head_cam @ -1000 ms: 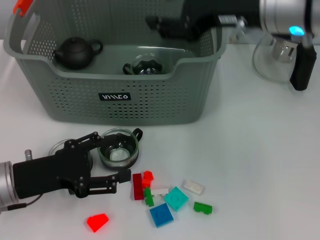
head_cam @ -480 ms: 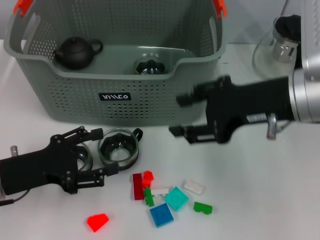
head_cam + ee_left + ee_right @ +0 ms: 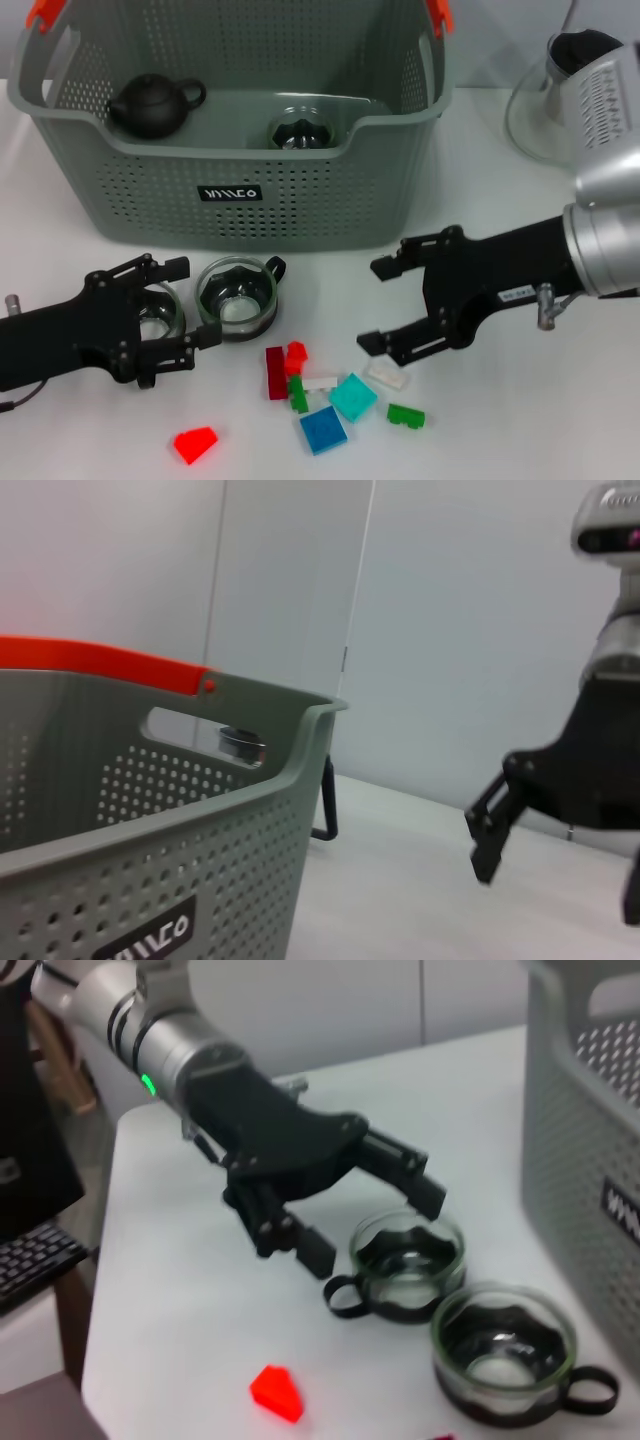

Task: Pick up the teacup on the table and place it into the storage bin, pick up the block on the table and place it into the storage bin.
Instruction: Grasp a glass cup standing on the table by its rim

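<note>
A: Left gripper (image 3: 170, 312) is seen well above the table at the near left, fingers spread above a glass teacup (image 3: 158, 312); not clamped on it. Right gripper (image 3: 385, 305)?

B: Fingers apart too, held well above the table, right of centre, over the white block (image 3: 387, 375). Nothing is gripped.

A: A second teacup (image 3: 237, 298) is seen just right of the first, near the bin (image 3: 240, 150) front.

B: Bin is placed far centre; a black teapot (image 3: 152, 104) and a dark glass cup (image 3: 297, 133) are inside.

A: Blocks are scattered near centre: red stick (image 3: 274, 373), teal (image 3: 352, 397), blue (image 3: 322, 430), green (image 3: 405, 414). A red wedge (image 3: 194, 443) lies apart, nearer left.

B: Glass pitcher (image 3: 555, 100) is seen far right.
</note>
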Available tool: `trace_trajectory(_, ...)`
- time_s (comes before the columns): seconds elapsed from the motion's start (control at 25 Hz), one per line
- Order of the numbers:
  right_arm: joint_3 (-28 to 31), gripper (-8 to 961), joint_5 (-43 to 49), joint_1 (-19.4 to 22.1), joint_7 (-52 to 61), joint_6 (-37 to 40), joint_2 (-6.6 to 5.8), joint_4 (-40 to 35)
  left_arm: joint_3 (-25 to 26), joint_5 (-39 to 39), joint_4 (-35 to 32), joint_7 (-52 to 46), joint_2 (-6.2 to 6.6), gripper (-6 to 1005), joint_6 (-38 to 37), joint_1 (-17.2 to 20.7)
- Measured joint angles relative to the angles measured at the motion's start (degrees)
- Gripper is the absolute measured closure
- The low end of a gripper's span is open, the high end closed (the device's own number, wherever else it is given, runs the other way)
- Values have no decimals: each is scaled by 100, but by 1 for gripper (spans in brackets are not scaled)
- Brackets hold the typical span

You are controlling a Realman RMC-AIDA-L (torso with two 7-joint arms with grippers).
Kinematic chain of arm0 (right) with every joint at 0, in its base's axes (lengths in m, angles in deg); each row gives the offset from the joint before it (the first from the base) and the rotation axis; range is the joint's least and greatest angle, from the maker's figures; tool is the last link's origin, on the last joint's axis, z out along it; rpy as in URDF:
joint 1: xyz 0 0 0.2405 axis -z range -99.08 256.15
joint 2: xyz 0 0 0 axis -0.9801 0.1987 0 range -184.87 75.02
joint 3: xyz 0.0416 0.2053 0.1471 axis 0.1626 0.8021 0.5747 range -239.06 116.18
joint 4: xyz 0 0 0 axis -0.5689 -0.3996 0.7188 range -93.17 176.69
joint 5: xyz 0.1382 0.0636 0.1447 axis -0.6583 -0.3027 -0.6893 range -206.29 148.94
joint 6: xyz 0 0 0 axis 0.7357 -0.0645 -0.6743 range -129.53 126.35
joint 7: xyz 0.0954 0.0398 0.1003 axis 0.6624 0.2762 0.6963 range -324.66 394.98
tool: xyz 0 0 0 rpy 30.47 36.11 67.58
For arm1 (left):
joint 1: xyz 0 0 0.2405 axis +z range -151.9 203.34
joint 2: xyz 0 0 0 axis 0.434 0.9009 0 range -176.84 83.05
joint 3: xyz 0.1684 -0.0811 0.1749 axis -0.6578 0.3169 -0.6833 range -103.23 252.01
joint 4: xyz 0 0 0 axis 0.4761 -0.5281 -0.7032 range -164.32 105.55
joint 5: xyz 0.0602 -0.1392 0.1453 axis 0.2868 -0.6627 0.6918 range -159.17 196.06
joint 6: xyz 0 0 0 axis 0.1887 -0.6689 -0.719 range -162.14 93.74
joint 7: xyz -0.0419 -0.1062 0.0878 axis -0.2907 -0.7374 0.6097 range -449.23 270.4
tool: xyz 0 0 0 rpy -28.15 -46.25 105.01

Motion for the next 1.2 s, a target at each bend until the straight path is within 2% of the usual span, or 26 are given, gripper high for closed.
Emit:
trace_trajectory(0.08, 4, 184, 22, -133, -19, 39, 1, 285, 22, 2, -37, -90, 7, 84, 23, 11)
trace_trajectory(0.28, 2, 15, 12, -321, -99, 32, 26, 698, 26, 11, -386, -667, 47, 86, 114, 62)
trace_trajectory(0.6, 6, 16, -3, -413, -47, -42, 35, 785, -12, 550, -1715, -2313, 59, 89, 108, 22)
trace_trajectory(0.76, 51, 16, -6, -473, -38, -83, 36, 853, -118, 983, -2391, -3101, 81, 90, 71, -141)
trace_trajectory(1.0, 111, 17, -8, -579, 53, -92, 29, 911, -190, 1607, -2925, -3965, 202, 92, -186, -526)
trace_trajectory(1.2, 143, 18, -5, -631, 136, -102, 26, 917, -559, 2249, -3162, -4999, 292, 94, -84, -880)
